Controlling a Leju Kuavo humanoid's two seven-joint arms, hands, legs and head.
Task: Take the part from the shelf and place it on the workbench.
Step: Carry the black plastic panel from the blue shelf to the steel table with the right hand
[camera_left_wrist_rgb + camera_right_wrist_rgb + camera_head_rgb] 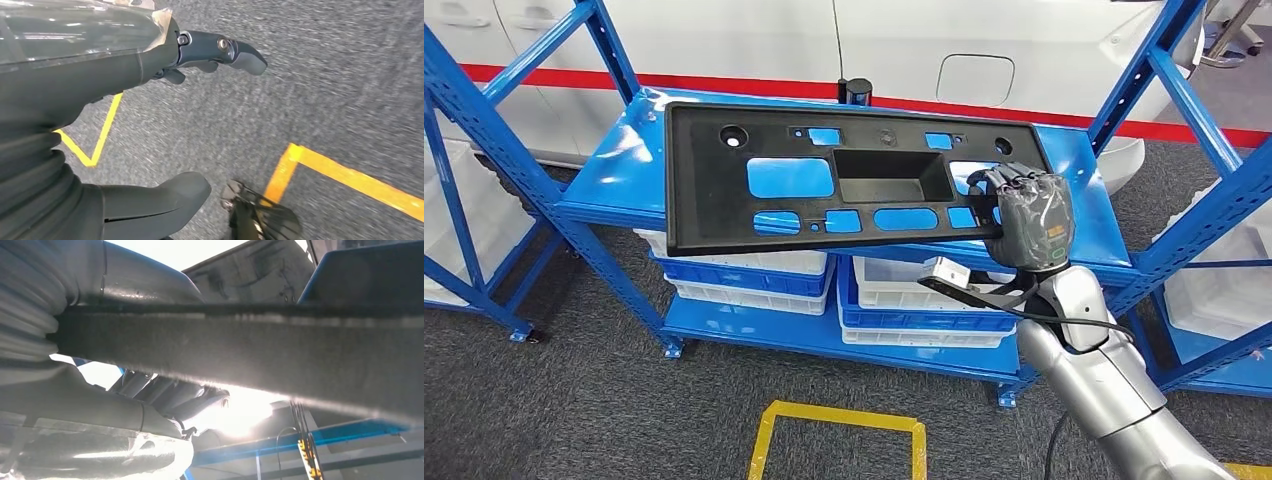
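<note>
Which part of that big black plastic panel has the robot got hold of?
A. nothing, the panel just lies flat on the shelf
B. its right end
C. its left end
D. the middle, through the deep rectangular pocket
B: in the head view the right hand grips the black plastic panel at its right end, fingers hooked through a cutout there, with the panel over the top level of the blue shelf.

No words, labels, brand marks or numbers can be read on anything in these views; every surface is plain or too blurred.
</note>
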